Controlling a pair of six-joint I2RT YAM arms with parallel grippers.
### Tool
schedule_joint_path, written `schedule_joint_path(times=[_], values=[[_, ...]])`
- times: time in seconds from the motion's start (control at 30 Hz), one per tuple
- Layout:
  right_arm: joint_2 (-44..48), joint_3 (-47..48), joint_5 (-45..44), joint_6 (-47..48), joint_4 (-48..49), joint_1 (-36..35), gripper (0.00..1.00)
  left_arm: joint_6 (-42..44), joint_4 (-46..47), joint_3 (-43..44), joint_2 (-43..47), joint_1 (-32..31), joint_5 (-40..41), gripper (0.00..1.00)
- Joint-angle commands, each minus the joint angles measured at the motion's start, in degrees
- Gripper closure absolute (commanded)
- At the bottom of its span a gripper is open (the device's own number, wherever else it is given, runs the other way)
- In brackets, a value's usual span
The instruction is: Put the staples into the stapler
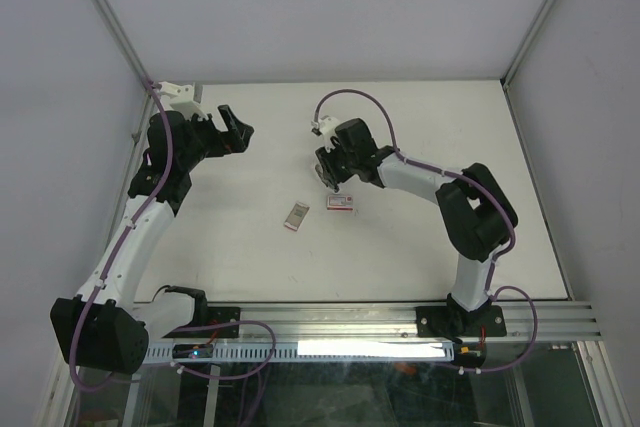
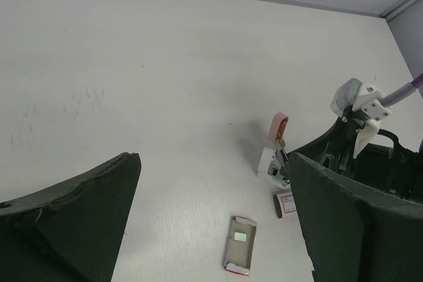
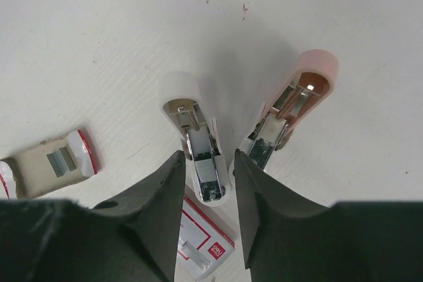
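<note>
- My right gripper hangs low over the stapler. Its fingers are parted only narrowly, one on each side of the metal rail, and I cannot tell whether either pad touches it.
- The stapler is swung open on the desk. The white base lies flat with its shiny channel bared, and the pink lid is tipped up and away to the right in the right wrist view.
- The staples are a small silvery-grey block lying in a shallow cardboard tray with red-and-white ends. The tray sits flat on the desk, apart from the stapler — to the left in the right wrist view.
- In the top view the tray lies nearer my bases than the stapler.
- A little box lies just beside the near end of the stapler base, partly under my fingers. It is white with red borders and has a red patch carrying white writing — too small for me to read.
- No other writing shows on the stapler or the tray.
- My left gripper is spread wide and holds nothing. It sits well off to the left of the stapler and looks across the desk toward it and the tray.
</note>
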State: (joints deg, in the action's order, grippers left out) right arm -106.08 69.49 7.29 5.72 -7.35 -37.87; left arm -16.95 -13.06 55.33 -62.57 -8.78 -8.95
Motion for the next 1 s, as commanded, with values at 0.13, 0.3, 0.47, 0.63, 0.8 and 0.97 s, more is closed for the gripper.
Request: schedule_joint_path(times=[0.13, 0.3, 0.47, 0.63, 0.8, 0.97], values=[[-0.1, 4.9, -3.8, -1.2, -1.9, -0.5, 0.61, 1.2, 2.2, -0.3, 1.9, 0.2, 0.7, 0.01], [-1.9, 6.1, -4.8, -0.5, -3.0, -1.0, 0.6, 1.2, 2.2, -0.4, 1.9, 0.2, 0.7, 0.01], [-3.7, 7.3, -6.5, -0.1, -4.0, -1.3, 0.6, 1.3, 2.1, -0.4, 1.9, 0.2, 0.7, 0.01], [-4.2, 7.4, -8.0, 0.3, -4.9, -1.6, 0.6, 1.2, 2.1, -0.4, 2.0, 0.2, 0.7, 0.01], [-3.5, 6.5, -8.9, 0.4, -5.3, -1.8, 0.6, 1.2, 2.1, -0.5, 2.1, 0.2, 0.8, 0.01], [-2.8, 5.8, -9.0, 0.3, -5.4, -1.8, 0.6, 1.3, 2.1, -0.4, 2.2, 0.2, 0.7, 0.01]])
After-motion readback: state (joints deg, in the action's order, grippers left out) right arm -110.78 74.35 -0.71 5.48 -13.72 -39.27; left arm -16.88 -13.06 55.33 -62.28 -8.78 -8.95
